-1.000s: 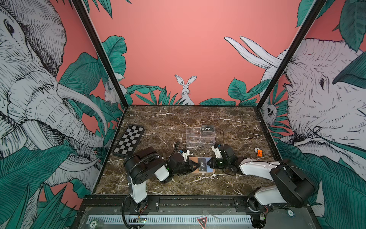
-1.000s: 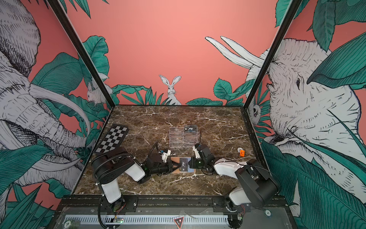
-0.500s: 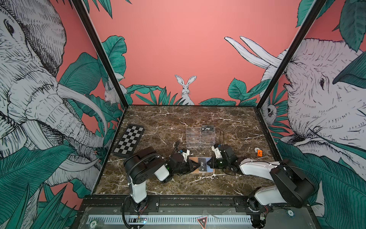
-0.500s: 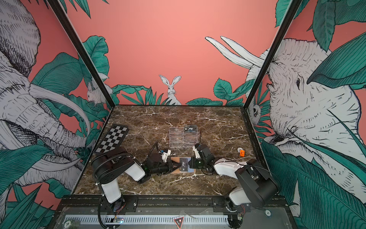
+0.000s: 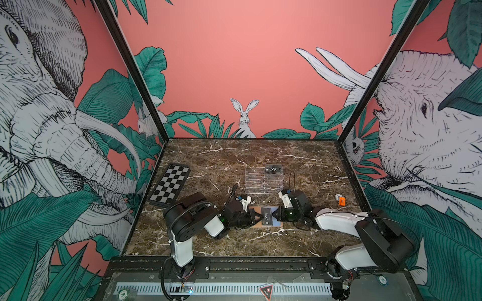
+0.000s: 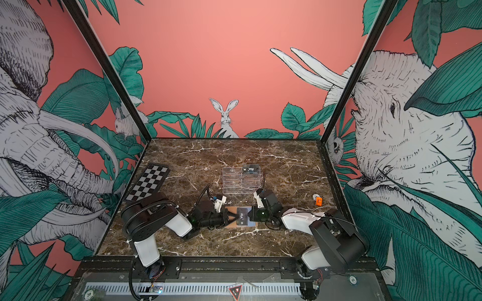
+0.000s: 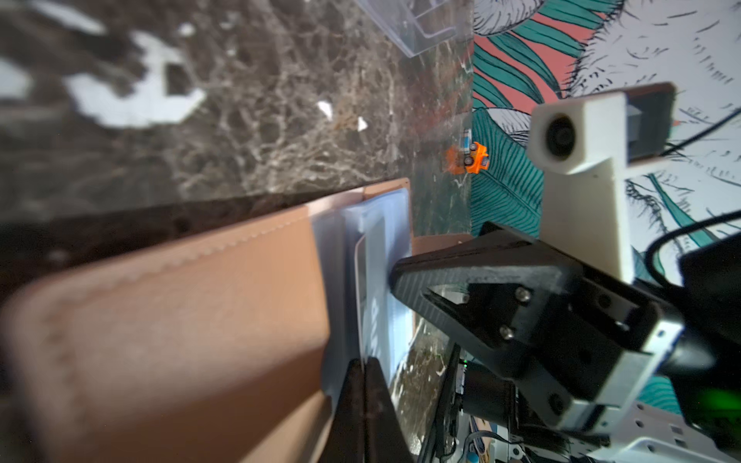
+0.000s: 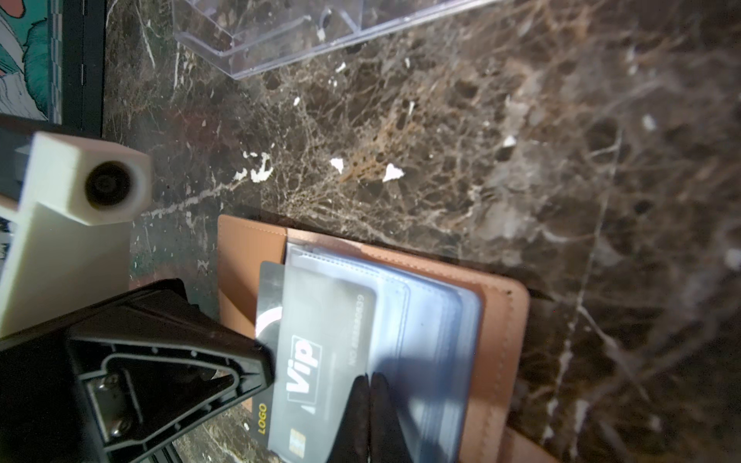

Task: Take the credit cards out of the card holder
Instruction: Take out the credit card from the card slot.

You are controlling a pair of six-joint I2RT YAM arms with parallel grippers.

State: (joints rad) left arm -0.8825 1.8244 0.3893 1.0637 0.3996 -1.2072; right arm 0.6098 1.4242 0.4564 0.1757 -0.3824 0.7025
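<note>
Left gripper [image 5: 258, 217] — jaws closed on the long edge of a credit card [image 5: 266, 216] partly out of its sleeve. Right gripper [image 5: 274, 215], jaws pressed together, tips resting on the open card holder [image 8: 501, 332], flat at front centre. Card's long axis runs front to back — lettering along it. Beyond, another card [image 5: 273, 169] in the acrylic stand [image 5: 257, 182], long axis crosswise

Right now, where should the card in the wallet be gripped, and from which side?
Pinch the bare edge of the card sticking out of the clear sleeve, from the side of the left gripper: the sleeve opens that way; the rest is covered.
</note>
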